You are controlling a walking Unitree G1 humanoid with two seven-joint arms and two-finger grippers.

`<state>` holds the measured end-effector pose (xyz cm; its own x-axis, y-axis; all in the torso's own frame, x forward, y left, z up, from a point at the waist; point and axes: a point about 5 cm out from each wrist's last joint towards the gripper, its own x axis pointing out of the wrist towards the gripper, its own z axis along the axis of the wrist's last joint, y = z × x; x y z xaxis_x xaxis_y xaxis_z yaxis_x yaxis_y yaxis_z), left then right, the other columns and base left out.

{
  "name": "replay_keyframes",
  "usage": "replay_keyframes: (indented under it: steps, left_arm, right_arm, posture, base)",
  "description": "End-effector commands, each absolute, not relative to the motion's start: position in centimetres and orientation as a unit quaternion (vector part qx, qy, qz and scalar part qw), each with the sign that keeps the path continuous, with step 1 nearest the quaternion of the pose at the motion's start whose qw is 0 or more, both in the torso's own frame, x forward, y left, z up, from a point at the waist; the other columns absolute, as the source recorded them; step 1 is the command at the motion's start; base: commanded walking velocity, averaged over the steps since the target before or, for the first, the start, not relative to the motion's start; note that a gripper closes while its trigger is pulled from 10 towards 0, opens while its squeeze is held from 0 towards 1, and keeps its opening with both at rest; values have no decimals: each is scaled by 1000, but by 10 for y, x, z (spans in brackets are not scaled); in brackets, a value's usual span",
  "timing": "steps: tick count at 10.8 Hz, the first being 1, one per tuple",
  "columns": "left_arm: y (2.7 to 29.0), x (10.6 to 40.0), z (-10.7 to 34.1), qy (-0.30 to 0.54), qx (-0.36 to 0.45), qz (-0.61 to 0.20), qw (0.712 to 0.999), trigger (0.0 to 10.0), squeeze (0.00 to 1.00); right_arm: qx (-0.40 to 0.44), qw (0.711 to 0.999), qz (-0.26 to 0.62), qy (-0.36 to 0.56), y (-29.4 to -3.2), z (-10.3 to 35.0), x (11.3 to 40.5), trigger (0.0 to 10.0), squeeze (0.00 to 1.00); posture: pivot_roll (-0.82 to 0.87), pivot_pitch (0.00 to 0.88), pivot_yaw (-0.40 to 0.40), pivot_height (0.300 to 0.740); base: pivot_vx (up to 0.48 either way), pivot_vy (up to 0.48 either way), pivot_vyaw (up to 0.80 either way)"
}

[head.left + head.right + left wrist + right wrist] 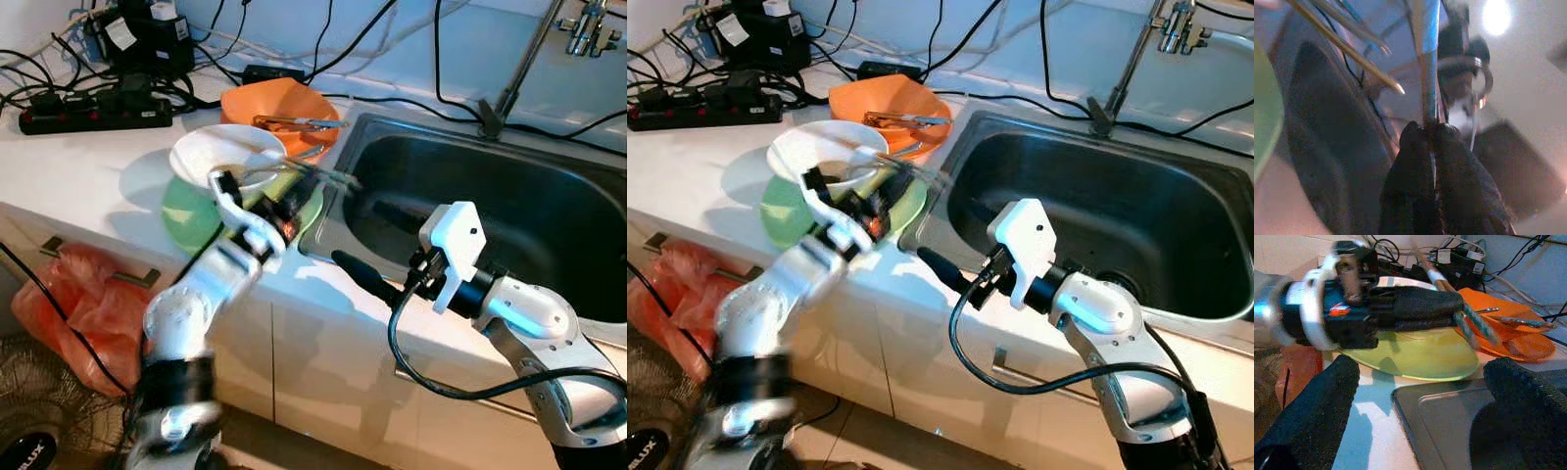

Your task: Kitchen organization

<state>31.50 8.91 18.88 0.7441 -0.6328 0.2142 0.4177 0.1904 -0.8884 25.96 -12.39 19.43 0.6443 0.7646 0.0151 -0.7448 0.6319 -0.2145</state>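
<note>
My left gripper (299,193) hovers over the green plate (188,217) beside the sink's left rim, its arm blurred. It is shut on a bundle of thin utensils (331,177), chopsticks and a blue-striped handle (1425,58), whose ends reach over the sink (549,215). Just behind the plate sits a white bowl (227,149). Further back, an orange bowl (279,106) holds metal utensils (296,122). My right gripper (1420,377) is open with nothing between its fingers. It is low at the sink's front left corner and points at the left gripper (1420,308).
A power strip (93,116) and tangled cables lie at the back of the white counter (88,171). The faucet (588,29) stands behind the sink. An orange plastic bag (83,294) hangs on the cabinet handle below, with a fan (29,421) on the floor.
</note>
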Motion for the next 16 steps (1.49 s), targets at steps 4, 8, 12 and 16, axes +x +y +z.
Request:
replay_keyframes:
  steps: [4,8,12,16]
  left_arm:
    - [83,294,201,81,-349,-435,826,0,0]
    - [100,301,213,31,-151,-432,889,0,0]
    - [98,308,202,42,27,-464,884,0,0]
    - [70,309,178,82,91,-521,845,0,0]
  right_arm:
    - [-74,916,383,-87,-129,207,271,10000,0]
    - [-7,918,381,-108,-145,228,278,10000,0]
    - [44,912,387,-129,-148,246,283,10000,0]
    - [91,897,405,-153,-130,263,286,10000,0]
  posture:
    - [45,23,-39,740]
    - [55,13,-33,740]
    - [62,3,-20,740]
    - [60,1,5,740]
  base:
    - [0,0,0]
    - [0,0,0]
    - [0,0,0]
    - [0,0,0]
